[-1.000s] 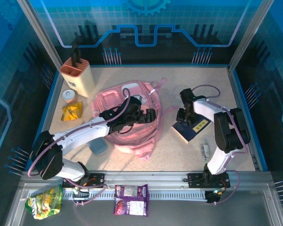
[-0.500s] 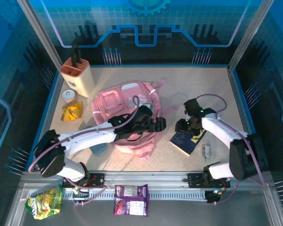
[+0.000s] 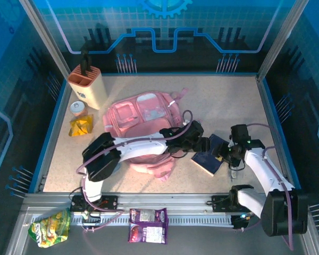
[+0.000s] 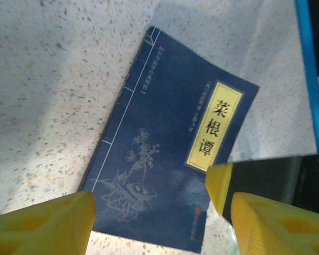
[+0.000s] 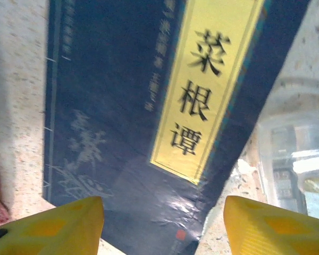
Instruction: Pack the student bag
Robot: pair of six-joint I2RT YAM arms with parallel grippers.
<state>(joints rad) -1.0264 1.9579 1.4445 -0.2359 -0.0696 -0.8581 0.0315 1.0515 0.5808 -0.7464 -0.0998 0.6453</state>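
The left arm (image 3: 141, 149) stretches low across the near edge of the student bag (image 3: 141, 112), carrying the left gripper (image 3: 206, 144) just to the right of the bag, over a dark blue book (image 3: 208, 162). Its yellow fingers (image 4: 42, 223) stand apart above the cover and grip nothing. The right arm (image 3: 266, 171) bends in from further right of the bag. The right gripper (image 3: 227, 154) hangs over the same book, jaws also apart and empty. The bag lies flat in the middle of the speckled beige table (image 3: 228, 101). Left of the bag stand an orange holder (image 3: 87, 85), a small cup (image 3: 77, 108) and a yellow packet (image 3: 81, 126). Blue patterned walls (image 3: 165, 32) rise behind the bag.
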